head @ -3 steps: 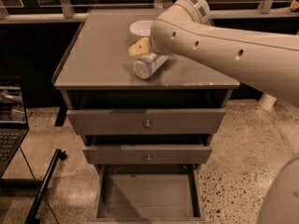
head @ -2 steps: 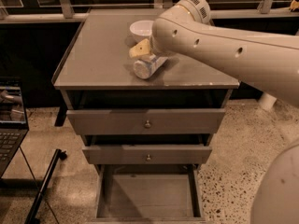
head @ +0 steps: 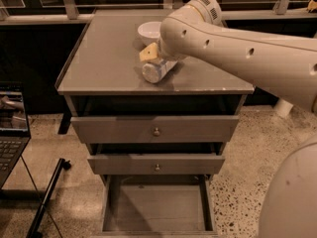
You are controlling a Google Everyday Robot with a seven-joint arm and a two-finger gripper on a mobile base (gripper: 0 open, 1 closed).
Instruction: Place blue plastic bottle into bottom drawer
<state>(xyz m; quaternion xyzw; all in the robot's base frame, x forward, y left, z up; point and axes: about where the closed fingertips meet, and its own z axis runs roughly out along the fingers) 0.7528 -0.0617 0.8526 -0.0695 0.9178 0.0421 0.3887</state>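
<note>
The blue plastic bottle [head: 156, 70] lies on its side on the grey cabinet top [head: 106, 58], just in front of a white bowl [head: 149, 31]. My gripper [head: 149, 54] is right at the bottle's far upper end, mostly hidden behind my white arm [head: 233, 48], which reaches in from the right; only a yellowish tip shows. The bottom drawer [head: 156, 209] is pulled out and its flat floor is bare.
The two upper drawers [head: 156, 131] with round knobs are pulled out slightly. A laptop [head: 10, 133] sits at the left edge. A black rod [head: 47, 197] lies on the speckled floor at lower left. My robot body [head: 292, 197] fills the lower right.
</note>
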